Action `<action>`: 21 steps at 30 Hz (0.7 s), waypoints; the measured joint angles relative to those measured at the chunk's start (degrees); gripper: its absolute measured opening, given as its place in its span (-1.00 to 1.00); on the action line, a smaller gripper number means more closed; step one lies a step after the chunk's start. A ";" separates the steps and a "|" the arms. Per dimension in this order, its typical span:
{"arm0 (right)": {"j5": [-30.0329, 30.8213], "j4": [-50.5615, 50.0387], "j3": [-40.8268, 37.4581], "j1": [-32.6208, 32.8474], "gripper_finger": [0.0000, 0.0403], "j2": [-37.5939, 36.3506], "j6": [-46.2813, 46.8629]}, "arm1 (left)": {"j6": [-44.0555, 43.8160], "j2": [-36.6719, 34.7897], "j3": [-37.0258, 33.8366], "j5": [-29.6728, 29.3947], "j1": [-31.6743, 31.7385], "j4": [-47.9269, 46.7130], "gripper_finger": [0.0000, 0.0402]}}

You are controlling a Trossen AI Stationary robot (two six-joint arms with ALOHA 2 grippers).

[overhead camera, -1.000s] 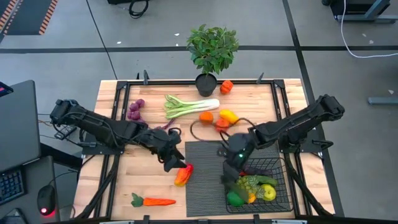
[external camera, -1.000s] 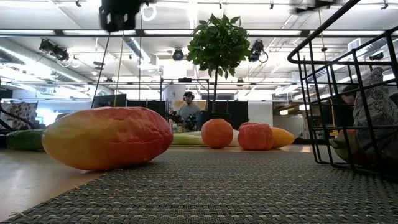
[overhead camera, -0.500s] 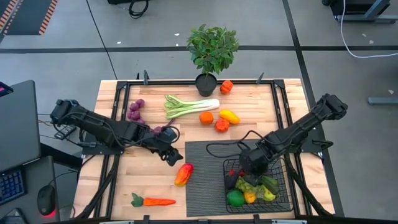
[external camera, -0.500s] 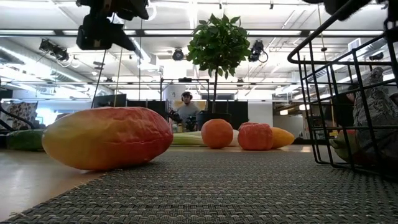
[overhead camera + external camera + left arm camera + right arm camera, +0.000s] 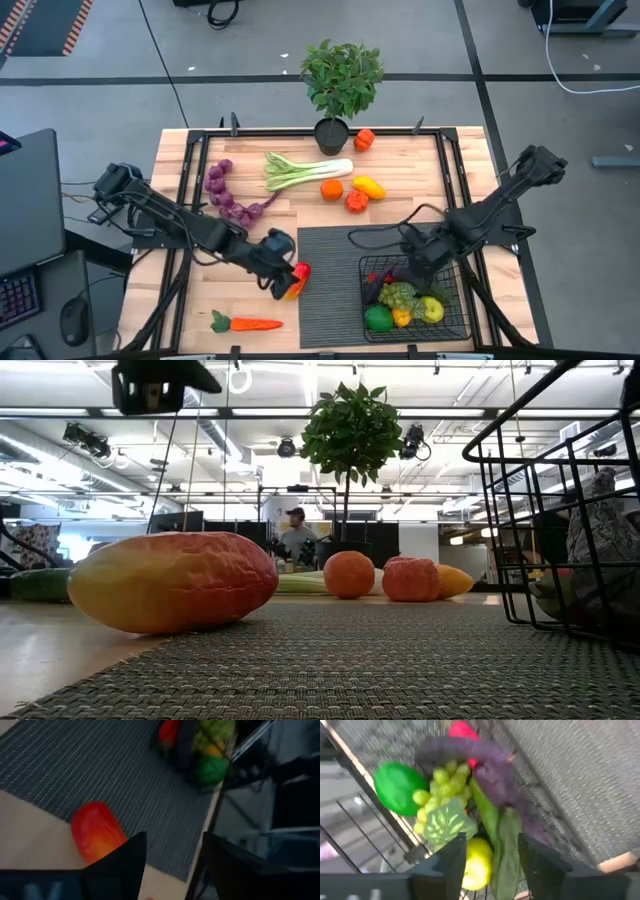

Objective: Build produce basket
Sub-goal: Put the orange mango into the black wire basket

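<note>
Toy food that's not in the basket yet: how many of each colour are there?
Purple bunch: 1 (too clumped to split)
Green-and-white leek: 1
Orange carrot: 1
Round orange-red pieces: 3
Yellow piece: 1
Red-and-yellow piece: 1
Total: 8

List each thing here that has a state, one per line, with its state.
basket: upright on the mat, partly filled.
red-orange pepper: lying at the mat's edge, not gripped.
carrot: lying on the table.
left tool: open, over the pepper.
right tool: open, empty, above the basket.
</note>
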 joint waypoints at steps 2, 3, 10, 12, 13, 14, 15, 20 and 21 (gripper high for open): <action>2.29 -0.59 0.00 0.45 0.04 -2.41 1.03 | 1.45 2.56 3.42 0.03 -0.42 -4.13 -0.03; 3.20 -0.59 0.00 0.50 0.10 -3.65 1.48 | 2.08 3.92 5.14 0.03 -0.49 -6.88 -0.04; 4.57 -1.12 0.02 0.69 0.39 -9.85 1.02 | 3.30 14.33 15.69 -0.02 0.40 -16.04 0.10; 4.78 -1.30 0.01 0.76 0.42 -10.90 0.96 | 2.90 17.04 17.53 -0.02 0.58 -21.67 0.19; 4.97 -1.40 0.02 0.80 0.43 -11.22 0.91 | 2.22 18.43 18.44 0.01 0.75 -24.66 0.24; 5.00 -1.43 0.02 0.84 0.43 -11.53 0.89 | 0.63 19.57 18.96 0.07 0.89 -28.46 0.28; 5.01 -1.58 0.02 0.99 0.44 -11.76 0.85 | -1.14 20.63 19.38 0.39 1.12 -32.23 0.33; 5.94 -3.11 0.02 2.59 0.44 -12.09 0.71 | -4.75 23.31 19.49 5.24 2.11 -33.90 0.52; 6.05 -3.84 0.00 2.97 0.44 -12.05 0.65 | -4.97 23.35 19.54 5.99 2.24 -31.91 0.55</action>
